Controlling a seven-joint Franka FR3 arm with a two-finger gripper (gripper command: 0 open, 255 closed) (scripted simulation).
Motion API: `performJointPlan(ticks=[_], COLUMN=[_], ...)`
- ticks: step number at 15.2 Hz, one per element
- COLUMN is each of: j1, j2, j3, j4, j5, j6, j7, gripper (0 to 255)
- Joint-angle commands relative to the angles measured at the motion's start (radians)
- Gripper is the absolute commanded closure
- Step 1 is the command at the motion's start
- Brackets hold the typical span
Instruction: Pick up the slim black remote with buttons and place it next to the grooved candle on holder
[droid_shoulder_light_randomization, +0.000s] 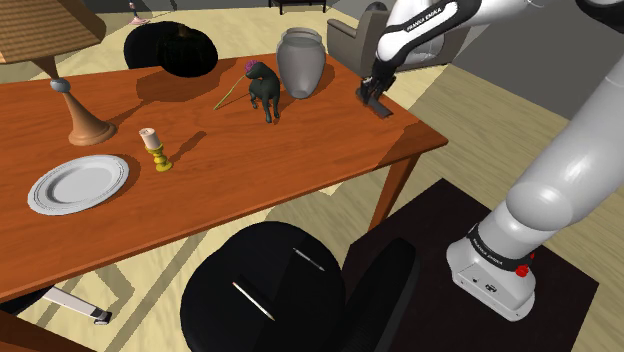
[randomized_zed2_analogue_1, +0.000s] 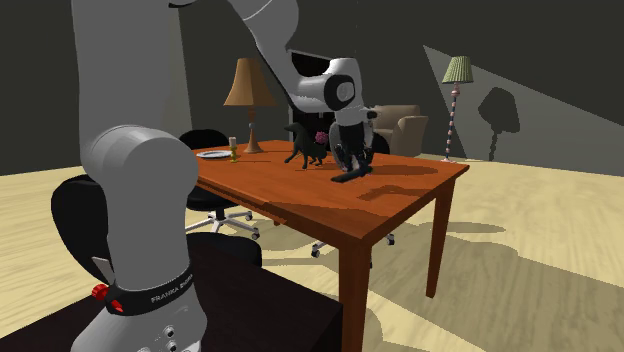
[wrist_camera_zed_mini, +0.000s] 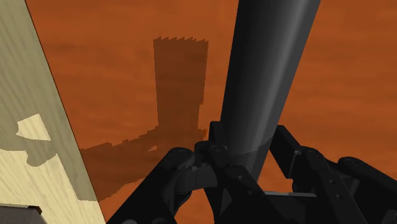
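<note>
**Remote clamped in gripper near table end**

The gripper (droid_shoulder_light_randomization: 374, 94) is seen low over the reddish-brown table (droid_shoulder_light_randomization: 300, 160), near the end at the shoulder view's right. Its fingers are closed narrowly onto the slim dark remote (droid_shoulder_light_randomization: 383, 108), which is clasped between them at one end. In the wrist view the remote is seen as a long dark bar running out from between the fingers (wrist_camera_zed_mini: 175, 181). Its shadow is thrown on the table top, and the pale floor (wrist_camera_zed_mini: 25, 95) is seen beyond the table edge. The remote is tilted, lower end close to the table; whether it touches the top cannot be told.

A grey vase (droid_shoulder_light_randomization: 300, 62) is placed near the gripper, toward the shoulder view's left, with a dark animal figurine (droid_shoulder_light_randomization: 263, 90) just beside the vase. The candle (droid_shoulder_light_randomization: 150, 138), pale and set upright on a yellow holder (droid_shoulder_light_randomization: 160, 161), is found well apart from the remote, further to the shoulder view's left, past the figurine. A white plate (droid_shoulder_light_randomization: 77, 184) is laid near the candle, and a lamp (droid_shoulder_light_randomization: 85, 122) base is seen behind it. A black office chair (droid_shoulder_light_randomization: 270, 290) is parked at the near table edge
</note>
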Motion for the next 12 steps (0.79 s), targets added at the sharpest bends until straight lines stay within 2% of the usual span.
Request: performJointPlan(ticks=[1, 12], j1=[0.001, 0.002], j2=[-0.015, -0.087], j3=[0.0, 0.001], j4=[0.01, 0.082], j5=[-0.002, -0.007], j6=[-0.026, -0.169], j7=[0.002, 0.003], gripper=[255, 255])
